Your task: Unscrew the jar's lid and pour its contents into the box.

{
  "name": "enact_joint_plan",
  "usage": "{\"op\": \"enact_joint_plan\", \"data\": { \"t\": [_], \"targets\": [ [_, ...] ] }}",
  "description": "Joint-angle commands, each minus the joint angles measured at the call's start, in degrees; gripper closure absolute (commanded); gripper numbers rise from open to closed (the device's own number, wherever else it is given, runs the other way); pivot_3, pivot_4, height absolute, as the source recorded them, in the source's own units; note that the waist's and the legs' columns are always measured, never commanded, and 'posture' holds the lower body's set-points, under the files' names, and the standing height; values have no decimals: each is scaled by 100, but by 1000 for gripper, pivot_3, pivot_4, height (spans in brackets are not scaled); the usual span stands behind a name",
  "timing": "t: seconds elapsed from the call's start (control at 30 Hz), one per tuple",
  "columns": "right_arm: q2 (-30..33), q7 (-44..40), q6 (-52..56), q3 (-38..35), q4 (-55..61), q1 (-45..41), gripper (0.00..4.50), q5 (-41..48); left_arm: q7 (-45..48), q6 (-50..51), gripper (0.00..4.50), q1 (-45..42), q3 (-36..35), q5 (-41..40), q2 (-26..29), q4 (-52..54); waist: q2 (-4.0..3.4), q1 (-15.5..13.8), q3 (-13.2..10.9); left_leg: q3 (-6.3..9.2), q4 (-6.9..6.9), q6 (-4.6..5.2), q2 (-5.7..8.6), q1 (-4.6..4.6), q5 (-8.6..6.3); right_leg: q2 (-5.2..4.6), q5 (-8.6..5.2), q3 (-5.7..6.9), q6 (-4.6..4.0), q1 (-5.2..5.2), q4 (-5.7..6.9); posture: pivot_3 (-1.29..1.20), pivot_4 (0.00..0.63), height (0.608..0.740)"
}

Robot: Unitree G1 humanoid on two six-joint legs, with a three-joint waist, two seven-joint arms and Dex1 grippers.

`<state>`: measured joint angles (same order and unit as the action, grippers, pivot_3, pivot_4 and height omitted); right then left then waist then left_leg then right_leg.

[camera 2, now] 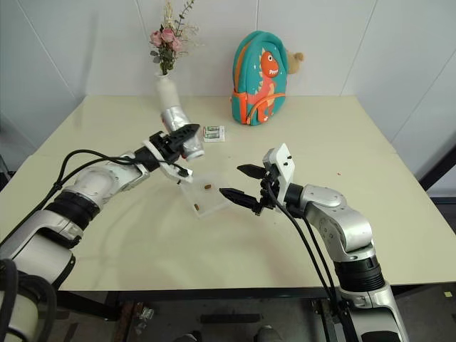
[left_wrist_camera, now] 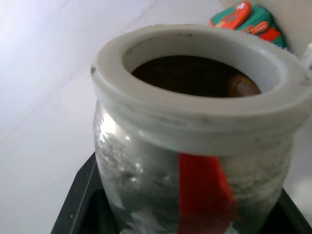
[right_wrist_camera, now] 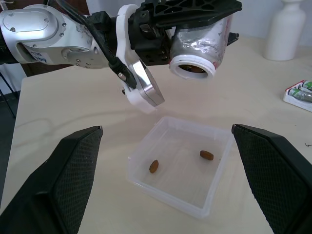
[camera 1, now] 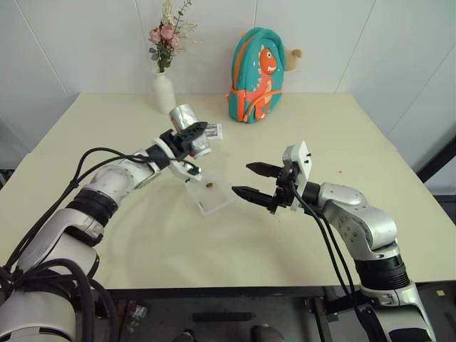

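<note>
- Clear box (right_wrist_camera: 180,168) on bench (camera 1: 342,142), two brown bits (right_wrist_camera: 154,166) inside.
- Jar (right_wrist_camera: 197,46), lidless, tipped above box, clamped in left fingers (camera 1: 191,133).
- Right fingers (camera 1: 256,179) spread wide, empty, beside box.

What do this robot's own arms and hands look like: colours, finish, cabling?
Both arms have glossy silver-grey shells with black joint bands, and loose black cables run along the outside. Each wrist carries a white bracket. The left hand and right hand each end in two black, tapered fingers with a dotted texture.
</note>
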<state>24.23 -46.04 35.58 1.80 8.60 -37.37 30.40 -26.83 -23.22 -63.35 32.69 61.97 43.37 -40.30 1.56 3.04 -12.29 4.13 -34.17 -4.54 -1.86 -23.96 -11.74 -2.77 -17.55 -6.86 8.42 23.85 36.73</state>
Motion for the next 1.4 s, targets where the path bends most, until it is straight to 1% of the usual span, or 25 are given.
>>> {"op": "enact_joint_plan", "data": {
  "t": [0.03,0.07,0.13,0.2,0.23,0.27,0.37,0.43,0.47,0.5,0.63,0.77,0.87,0.93,0.97,1.1,1.13,1.27,1.4],
  "targets": [
    [105,-81,29,-77,210,65,30,99,2500,282,2494,580,-1692,-3348,-392,263,-1,-7,1,-1,0,0,0,2,0,-1,-2,-1,-3,0,7,0,150,740],
    [124,-100,35,-72,217,75,30,99,3107,628,2494,738,-2089,-4054,-553,369,-1,-18,1,-1,-1,-1,0,3,1,-1,-3,0,-5,0,10,0,150,740],
    [159,-147,41,-63,226,83,30,99,3778,1236,2494,871,-2561,-4703,-681,568,-1,-16,1,4,-14,-1,-1,-2,2,0,-4,7,-8,2,22,0,150,740],
    [256,-246,-40,-11,208,69,30,0,4240,2900,2494,631,-3614,-5914,-910,253,-1,4,0,5,-29,0,-1,-4,2,1,-4,7,-8,2,32,0,150,740],
    [308,-284,-121,15,173,57,30,-79,4256,3595,2494,474,-4104,-6385,-954,-61,0,17,0,7,-43,2,-1,-6,2,2,-4,8,-8,1,39,0,150,740],
    [340,-304,-178,33,146,48,30,-130,4234,4033,2494,378,-4397,-6654,-971,-240,1,37,0,7,-51,3,0,-6,1,2,-3,8,-7,1,44,0,150,740],
    [401,-357,-282,55,66,17,30,-229,4165,4201,2494,378,-5016,-7080,-854,-821,0,93,0,9,-78,9,0,1,-3,3,-3,7,-5,-7,62,0,150,740],
    [433,-410,-331,66,34,13,30,-287,3940,3718,2494,501,-5372,-7216,-741,-1197,1,106,0,9,-77,9,0,26,-3,3,-4,8,-5,-30,62,0,150,740],
    [446,-433,-353,68,21,20,30,-304,3958,3282,2494,600,-5478,-7243,-703,-1298,1,107,0,9,-77,9,0,35,-3,3,-4,8,-5,-39,62,0,150,740],
    [460,-455,-380,68,2,27,30,-324,4033,2864,2494,690,-5482,-7198,-653,-1382,1,110,0,9,-77,8,-1,41,-2,2,-3,7,-5,-43,63,0,150,740],
    [531,-558,-538,108,-81,56,30,-474,4368,2177,2494,831,-5608,-7330,-693,-1810,8,50,0,9,-78,3,-1,41,1,3,-2,8,-8,-42,67,0,150,740],
    [531,-602,-662,113,-161,58,30,-558,4449,2099,2494,893,-5656,-7411,-717,-2153,8,16,0,9,-78,3,0,41,0,2,-2,7,-8,-43,64,0,150,740],
    [522,-616,-718,99,-180,52,30,-591,4661,2012,2494,1018,-5549,-7361,-697,-2185,8,17,0,9,-76,3,0,40,0,3,-2,7,-8,-42,64,0,150,740],
    [509,-619,-737,93,-191,49,0,-601,4853,2021,1763,1093,-5562,-7421,-703,-2144,8,25,0,9,-76,3,0,40,0,3,-2,7,-8,-42,63,0,150,740],
    [496,-621,-747,94,-199,47,0,-604,4889,2055,1514,1130,-5554,-7429,-699,-2101,8,29,0,9,-75,3,-1,40,0,3,-2,7,-8,-42,63,0,150,740],
    [465,-618,-790,115,-221,42,0,-611,4817,2095,259,1237,-5519,-7382,-665,-1963,8,27,0,9,-74,3,-1,41,0,3,-2,7,-8,-41,65,0,150,740],
    [457,-615,-800,120,-222,44,0,-612,4809,2098,52,1286,-5510,-7373,-653,-1893,8,26,0,9,-75,3,-1,41,0,3,-2,7,-8,-41,65,0,150,740],
    [424,-603,-797,130,-201,73,0,-595,4873,2459,52,1602,-5545,-7473,-624,-1380,8,33,0,9,-73,3,-1,41,0,3,-2,6,-8,-41,63,0,150,740],
    [390,-572,-796,143,-151,127,0,-591,4915,2994,52,2286,-5500,-7505,-576,-294,8,46,0,9,-66,3,-2,43,0,3,-3,5,-10,-39,63,0,150,740]
  ]
}}
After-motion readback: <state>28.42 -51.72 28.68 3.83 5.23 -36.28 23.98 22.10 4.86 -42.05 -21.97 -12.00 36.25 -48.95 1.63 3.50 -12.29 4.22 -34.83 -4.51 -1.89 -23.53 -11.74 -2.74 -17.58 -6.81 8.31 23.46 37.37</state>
